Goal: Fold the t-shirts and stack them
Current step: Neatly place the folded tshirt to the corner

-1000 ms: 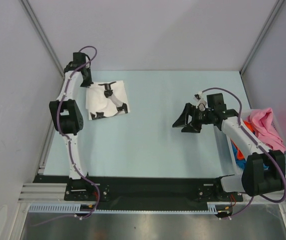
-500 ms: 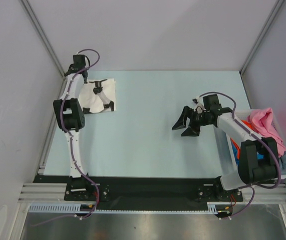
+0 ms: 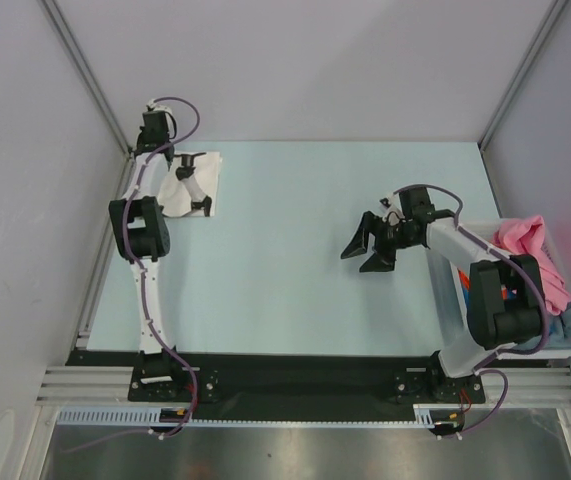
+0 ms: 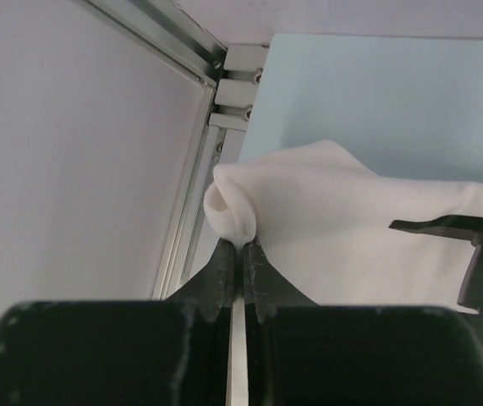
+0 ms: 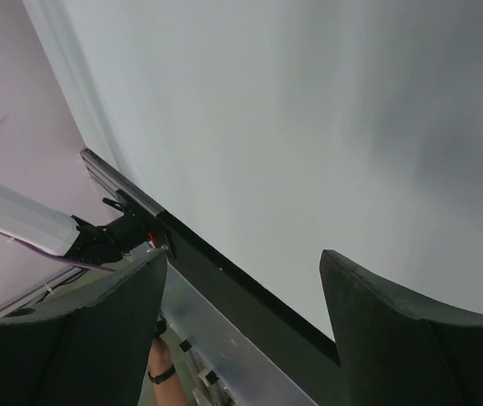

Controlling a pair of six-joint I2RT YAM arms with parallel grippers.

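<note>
**Nothing legible**

Found no readable word, number, brand or sign in any view. Cannot make out letters in the black print on the white t-shirt (image 3: 210, 185), far left on the counter (image 3: 295, 250): too small and broken up by folds. Shows only as a dark partial shape at the right edge of the left wrist view.

A robotics lab test cell is shown. A pale blue bench (image 3: 295, 270) is enclosed by plain grey panels (image 3: 295, 60) set in aluminium rails (image 3: 87, 75) at 11 and 1 o'clock. The cabled left arm (image 3: 148, 300) and right arm (image 3: 500, 300) are bolted to a black plate (image 3: 295, 372) at 6 o'clock, beside a slotted cable duct (image 3: 265, 414).
</note>
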